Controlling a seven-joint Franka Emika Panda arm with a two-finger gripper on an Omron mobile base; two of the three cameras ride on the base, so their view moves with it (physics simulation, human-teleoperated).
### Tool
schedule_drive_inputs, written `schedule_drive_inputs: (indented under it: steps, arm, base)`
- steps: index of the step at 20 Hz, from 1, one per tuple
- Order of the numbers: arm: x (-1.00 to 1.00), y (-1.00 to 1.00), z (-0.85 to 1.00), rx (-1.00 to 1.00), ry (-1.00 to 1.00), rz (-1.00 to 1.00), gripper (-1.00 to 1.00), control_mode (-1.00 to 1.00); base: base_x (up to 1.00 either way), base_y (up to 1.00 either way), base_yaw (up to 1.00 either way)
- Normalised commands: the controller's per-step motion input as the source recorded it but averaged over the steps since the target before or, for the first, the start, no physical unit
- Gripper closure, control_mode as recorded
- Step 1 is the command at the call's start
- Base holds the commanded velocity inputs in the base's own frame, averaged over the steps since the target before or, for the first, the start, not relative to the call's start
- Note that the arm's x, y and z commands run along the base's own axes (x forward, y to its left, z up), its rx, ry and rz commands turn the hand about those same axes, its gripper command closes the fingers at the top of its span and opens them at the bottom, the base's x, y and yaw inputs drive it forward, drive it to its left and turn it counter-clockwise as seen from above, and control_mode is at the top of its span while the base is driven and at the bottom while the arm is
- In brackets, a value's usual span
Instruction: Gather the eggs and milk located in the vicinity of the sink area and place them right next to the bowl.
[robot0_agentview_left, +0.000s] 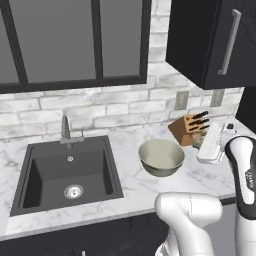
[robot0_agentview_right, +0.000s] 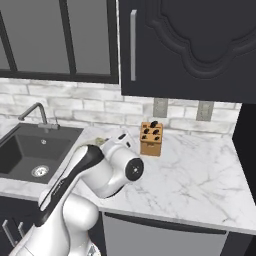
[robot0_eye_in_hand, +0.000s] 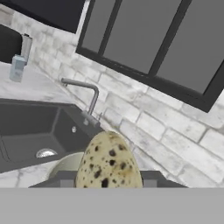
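Speckled tan egg (robot0_eye_in_hand: 108, 162) sits clenched in jaws, bottom centre of hand view, beside beige-olive round bowl (robot0_agentview_left: 161, 157); risk: slips out, cracks on marble worktop (robot0_agentview_left: 125, 145).

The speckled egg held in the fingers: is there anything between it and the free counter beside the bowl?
Nothing visible. The speckled egg is clamped between the fingers, with the bowl just beside it. The counter around the bowl shows no obstacle but the knife block.
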Motion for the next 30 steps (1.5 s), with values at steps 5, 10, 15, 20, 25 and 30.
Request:
schedule_drive_inputs:
  steps: [5,10,15,20,25,30]
  arm:
    - [0.00,-0.41,-0.09,0.00,0.04,0.01,1.00,-1.00]
    - [0.00,-0.34,-0.20,0.00,0.00,0.04,1.00,-1.00]
    - [0.00,-0.12,-0.21,-0.11,0.10,0.06,1.00,-1.00]
    - [0.00,-0.10,-0.04,-0.13,0.21,0.06,1.00,-1.00]
    - [0.00,-0.08,-0.14,-0.06,0.12,0.06,1.00,-1.00]
    - [0.00,-0.01,-0.46,0.00,0.00,0.05,1.00,-1.00]
  base:
    - [0.00,0.00,0.00]
    - [0.00,0.00,0.00]
    - [0.00,0.00,0.00]
    - [0.00,0.00,0.00]
    - [0.00,0.00,0.00]
    - [0.00,0.00,0.00]
